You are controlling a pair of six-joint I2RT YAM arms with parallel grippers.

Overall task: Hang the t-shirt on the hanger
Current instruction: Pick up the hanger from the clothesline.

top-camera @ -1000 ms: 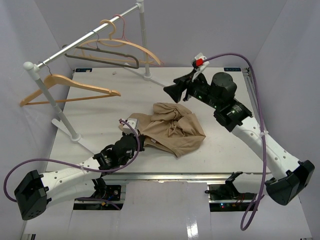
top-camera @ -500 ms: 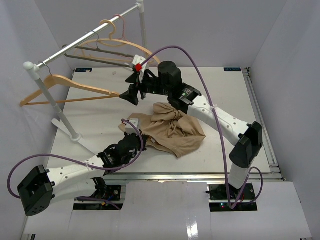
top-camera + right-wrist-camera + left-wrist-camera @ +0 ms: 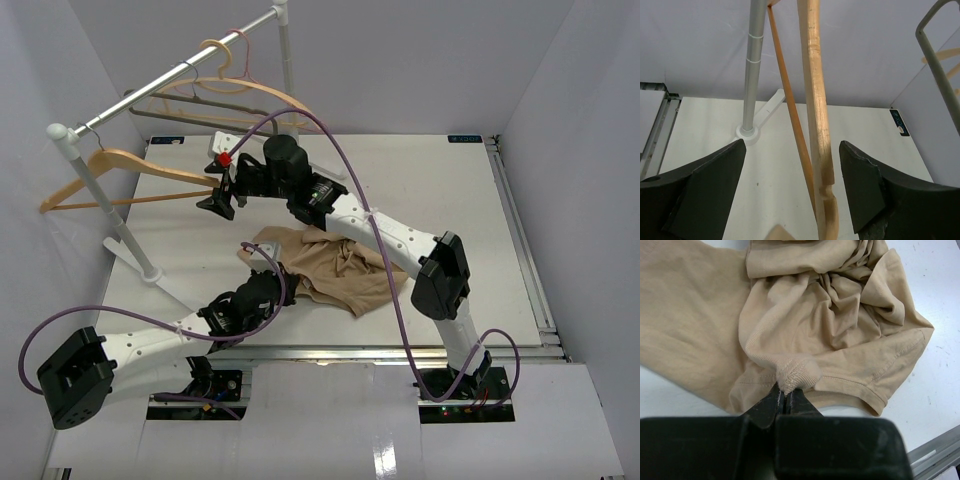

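The tan t-shirt (image 3: 340,262) lies crumpled on the white table, near the front and middle. My left gripper (image 3: 272,288) is shut on a ribbed fold at the shirt's near edge; in the left wrist view the black fingertips (image 3: 786,399) pinch that fold of the t-shirt (image 3: 810,325). The light wooden hanger (image 3: 160,169) with a silver hook hangs from the left end of the rack rail. My right gripper (image 3: 213,197) is open at the hanger's right end. In the right wrist view the hanger (image 3: 816,105) and its crossbar (image 3: 790,115) run between the spread fingers of the right gripper (image 3: 792,187), apart from both.
A silver rack rail (image 3: 170,75) runs diagonally over the table's back left on two white posts (image 3: 754,65), with feet (image 3: 150,272) on the table. A dark grey hanger (image 3: 210,112) and another wooden hanger (image 3: 265,95) hang further along it. Purple cables loop over both arms.
My right arm swung from the back right across the table to the hanger's right end, its jaws opening wider. The left gripper kept its hold on the shirt and barely moved.
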